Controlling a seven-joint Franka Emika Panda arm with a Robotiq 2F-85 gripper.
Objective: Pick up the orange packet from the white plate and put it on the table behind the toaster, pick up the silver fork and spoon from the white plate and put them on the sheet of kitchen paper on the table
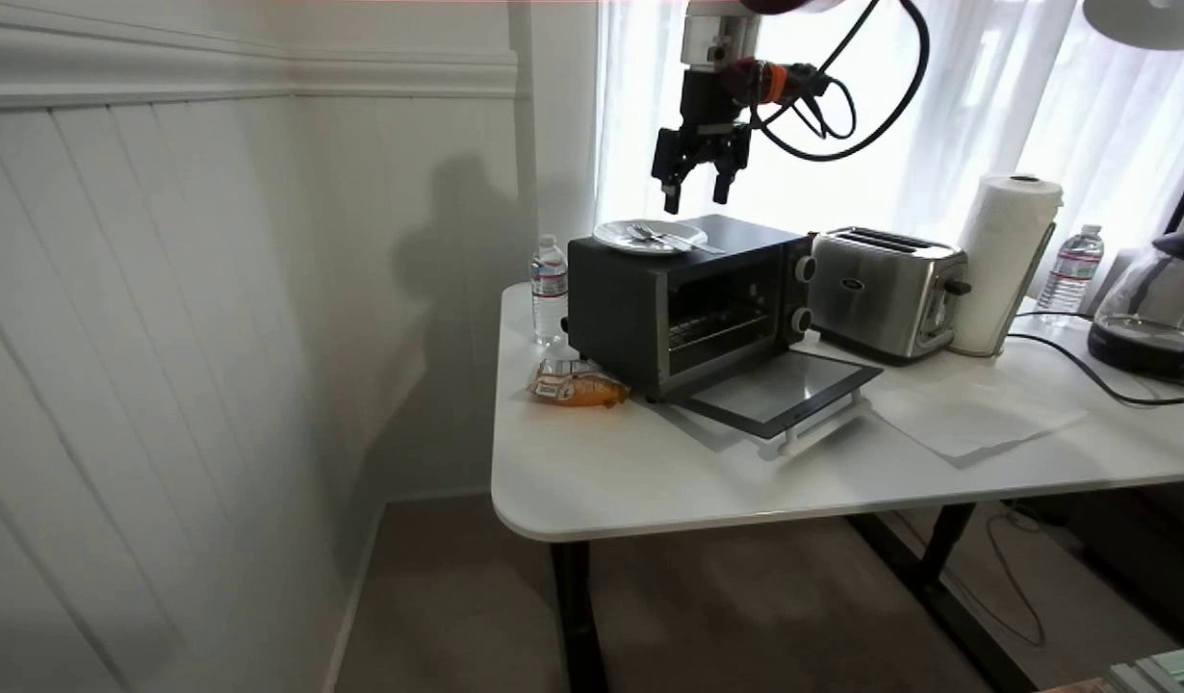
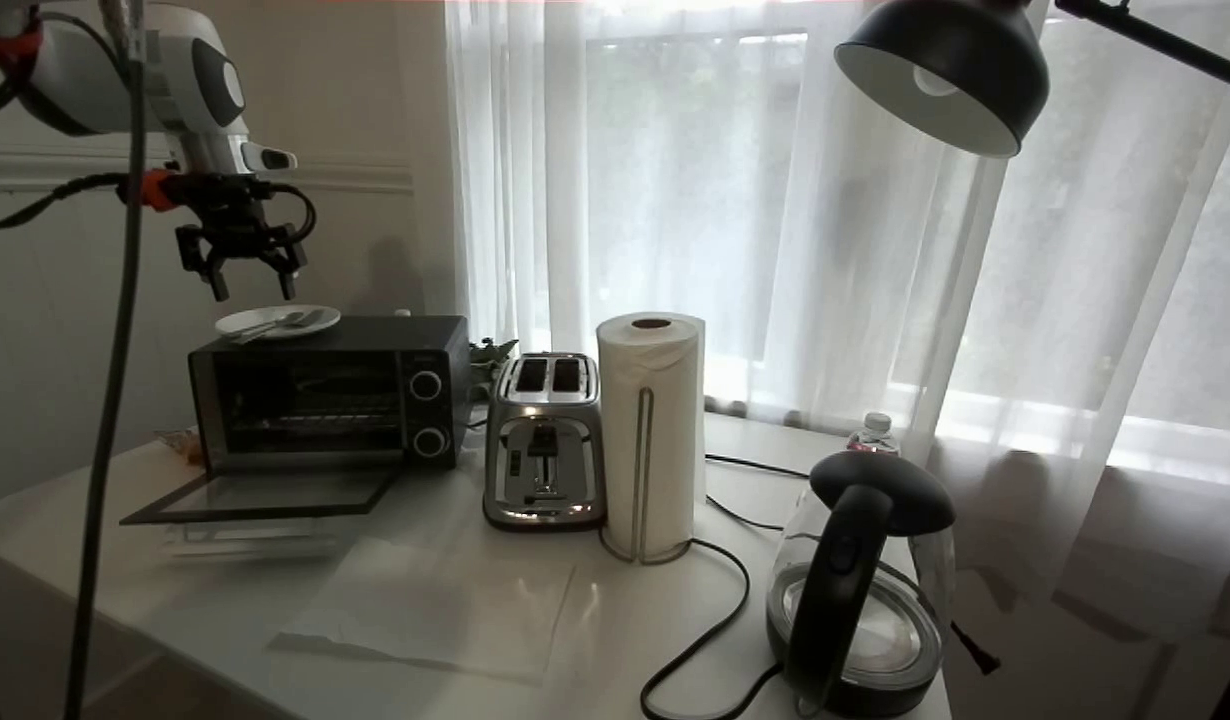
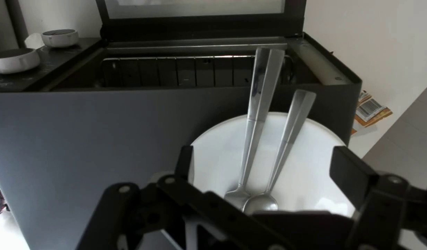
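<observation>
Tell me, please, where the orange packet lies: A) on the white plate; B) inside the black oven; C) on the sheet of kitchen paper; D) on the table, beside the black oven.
D, because in an exterior view the orange packet rests on the table next to the black oven.

Blown-out daylight through sheer curtains (image 1: 900, 183), soft shadow along the wall (image 1: 303, 289).

White arm (image 2: 175, 75), black gripper (image 2: 253, 292), looped cable (image 1: 827, 158)
</observation>
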